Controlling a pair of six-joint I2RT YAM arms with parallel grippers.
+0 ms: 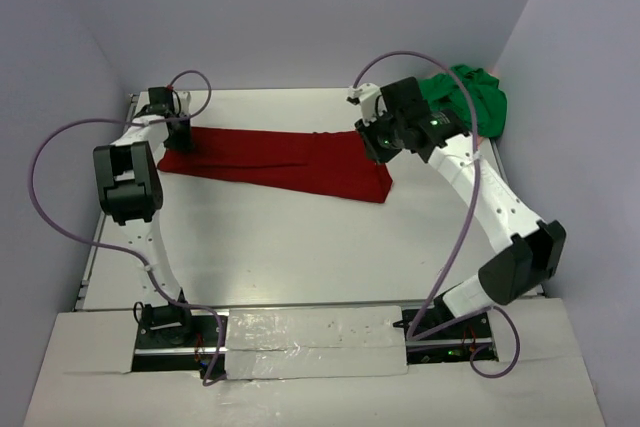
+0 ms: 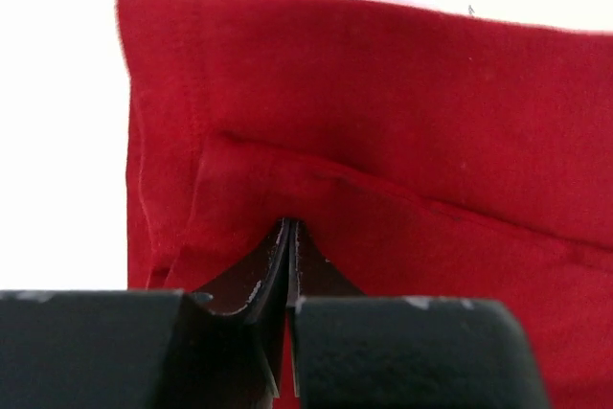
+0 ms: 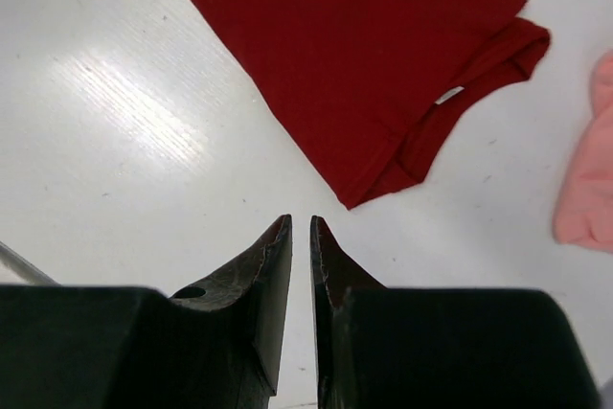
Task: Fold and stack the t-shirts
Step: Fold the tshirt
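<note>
The dark red t-shirt (image 1: 285, 164) lies as a long folded band across the far half of the table. My left gripper (image 1: 178, 139) is at its left end, shut on nothing, with the closed fingertips on or just over the red cloth (image 2: 383, 122). My right gripper (image 1: 370, 139) hovers by the shirt's right end. Its jaws (image 3: 300, 223) are almost together with nothing between them, over bare table just short of the shirt's corner (image 3: 364, 74). The green t-shirt (image 1: 472, 97) is bunched at the back right. An edge of the pink t-shirt (image 3: 586, 184) shows in the right wrist view.
The white table (image 1: 300, 257) is walled in by pale purple panels at the back and sides. Purple cables loop from both arms. A taped white board (image 1: 320, 342) covers the near edge by the arm bases.
</note>
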